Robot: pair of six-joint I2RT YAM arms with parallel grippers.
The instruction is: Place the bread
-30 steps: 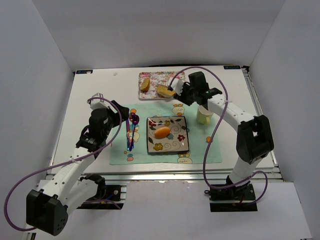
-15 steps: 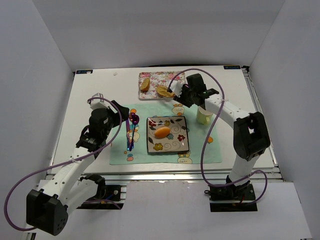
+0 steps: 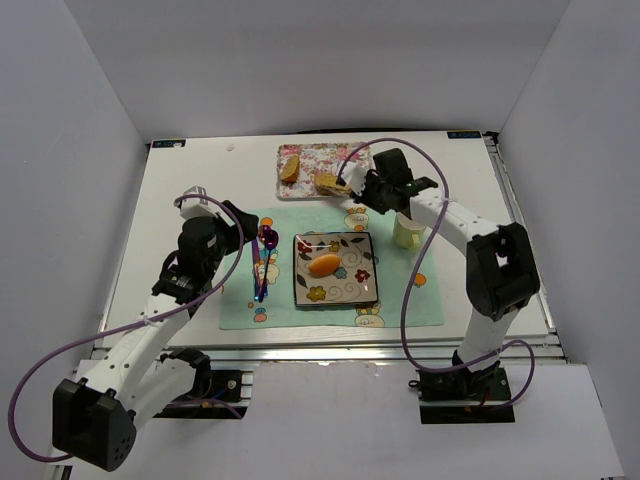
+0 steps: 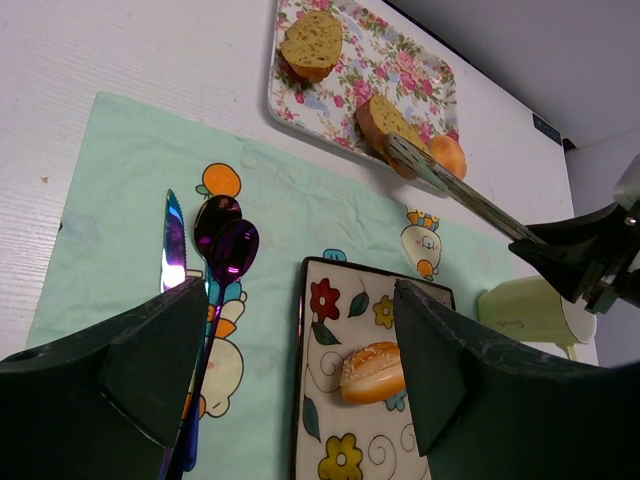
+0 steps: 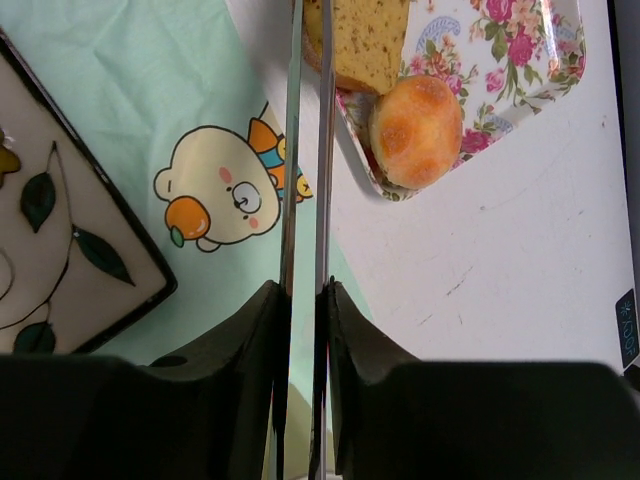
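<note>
Since a second ago the right arm is found swung a little toward the floral tray, and the right tool (image 5: 303, 290) is squeezed tighter. The tabletop (image 3: 180, 200) is covered at its middle by a pale green placemat (image 3: 240, 300). A square flowered plate (image 4: 325, 300) is set on it, probably as the place meant for the bread, and one oval roll (image 4: 372, 372) is already carried there. Beyond the mat the floral tray (image 4: 400, 75) is laid, holding three pieces. A yellow-green cup (image 3: 407, 232) is stood to the right; its contents cannot be told. Long metal tongs (image 4: 470, 198) are clamped in the right tool, their arms pinched nearly together so that reach is gained. The bread (image 4: 380, 115) is lain on the tray, met by the tong tips; whether it is gripped cannot be told. A round bun (image 5: 415, 130) and a wedge (image 4: 310, 40) are beside it. The left tool (image 4: 300, 310) is held wide and empty above a spoon (image 4: 225, 245) and knife (image 4: 173, 245).
</note>
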